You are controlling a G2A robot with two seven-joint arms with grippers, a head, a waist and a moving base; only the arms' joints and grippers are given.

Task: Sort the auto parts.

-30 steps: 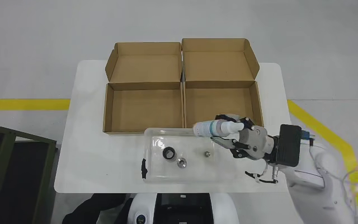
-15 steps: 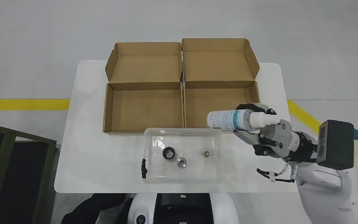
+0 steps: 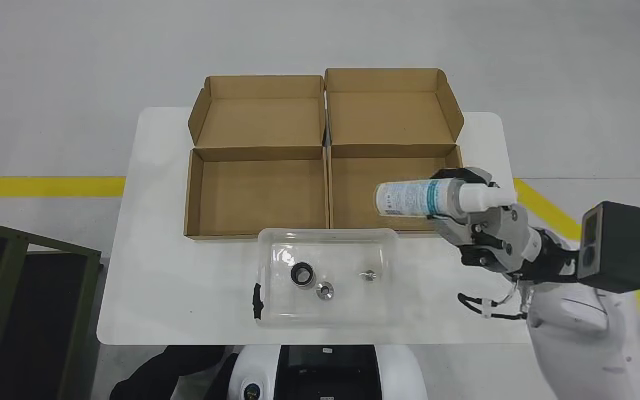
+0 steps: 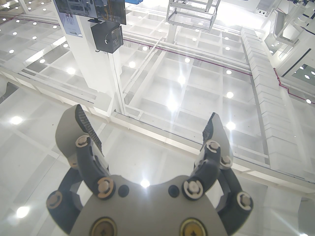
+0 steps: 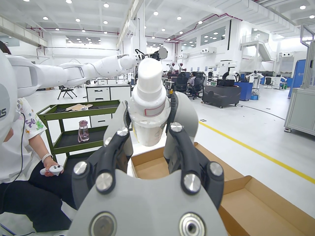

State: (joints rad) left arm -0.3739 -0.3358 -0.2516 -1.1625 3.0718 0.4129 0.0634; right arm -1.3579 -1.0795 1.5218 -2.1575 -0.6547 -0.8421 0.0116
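Since a second ago the spray bottle (image 3: pixel 415 197) has travelled off the clear tray (image 3: pixel 325 233) and now hangs on its side over the near right part of the right cardboard box (image 3: pixel 385 170), its cap end reaching past the box's right wall. The right gripper (image 3: pixel 455 196) is clamped on it just below the shoulder, so the long body sticks out unsupported and could pivot or slip in the pads. If it is let go here, the cap end may strike the wall and the bottle may tip out onto the table; carrying it further over the box floor looks safer. A bearing ring (image 3: pixel 303 272), a nut (image 3: pixel 324 291) and a small bolt (image 3: pixel 369 274) wait in the tray. The left gripper (image 4: pixel 146 114) faces the ceiling, jaws wide apart with nothing between them
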